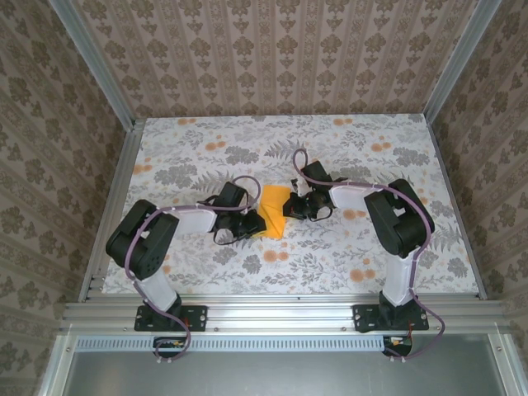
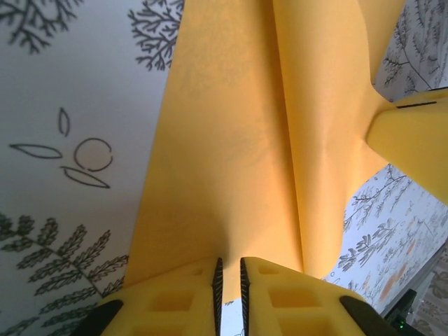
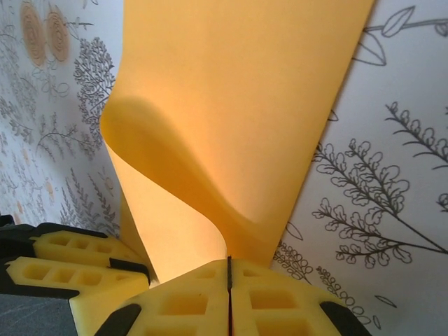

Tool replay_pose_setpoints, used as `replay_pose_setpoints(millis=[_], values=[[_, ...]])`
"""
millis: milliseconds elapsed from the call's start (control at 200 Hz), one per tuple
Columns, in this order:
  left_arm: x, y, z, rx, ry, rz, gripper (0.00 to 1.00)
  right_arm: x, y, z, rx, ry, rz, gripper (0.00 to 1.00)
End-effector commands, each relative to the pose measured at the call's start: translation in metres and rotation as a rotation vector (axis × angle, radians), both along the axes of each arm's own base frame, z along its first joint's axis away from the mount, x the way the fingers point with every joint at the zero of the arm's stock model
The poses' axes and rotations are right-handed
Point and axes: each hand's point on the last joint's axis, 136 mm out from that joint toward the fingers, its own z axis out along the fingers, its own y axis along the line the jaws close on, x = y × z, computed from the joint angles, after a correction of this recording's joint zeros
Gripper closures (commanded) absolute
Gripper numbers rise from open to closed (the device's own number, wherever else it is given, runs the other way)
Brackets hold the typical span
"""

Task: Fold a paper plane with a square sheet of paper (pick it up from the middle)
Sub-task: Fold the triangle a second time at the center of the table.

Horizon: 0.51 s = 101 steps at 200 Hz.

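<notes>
Square sheet of paper [image 1: 274, 210]: orange-yellow, at centre of top view, slightly below mid-height, on the floral tabletop [image 1: 346, 256] between the two claws. Not flat. In the right wrist view the sheet [image 3: 238, 105] fills the upper middle of the frame, and its near part bulges up into a rounded curl at left centre before dropping to the pads. In the left wrist view the sheet [image 2: 231, 140] runs from the bottom centre to the top edge, with a soft lengthwise ridge right of centre. Right claw [image 1: 297, 206] sits at the sheet's right edge; at the bottom centre of its own camera, the right claw [image 3: 229, 287] has its pads pressed together with the paper's edge nipped between them. Left claw [image 1: 250, 223] sits at the sheet's lower left; in its own view the left claw [image 2: 229, 287] is down to a narrow slit, the paper running into it, not yet pinched. One yellow finger [image 2: 413, 136] of the right claw touches the sheet at right centre of the left wrist view. Left claw's fingers [image 3: 70, 269] show at lower left of the right wrist view, close beside the curl.
</notes>
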Motion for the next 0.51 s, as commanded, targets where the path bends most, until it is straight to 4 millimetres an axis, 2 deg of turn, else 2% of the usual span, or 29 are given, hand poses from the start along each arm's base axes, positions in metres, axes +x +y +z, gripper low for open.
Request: replay_pose_setpoints(millis=[0, 500], values=[[-0.0104, 0.0050, -0.0139, 0.068, 0.035, -0.043, 0.85, 0.0025, -0.0009, -0.0040, -0.034, 0.004, 0.011, 0.91], [-0.0175, 0.0080, -0.0200, 0.112, 0.056, -0.077, 0.89, 0.0088, -0.0003, -0.0054, -0.056, -0.006, 0.023, 0.90]])
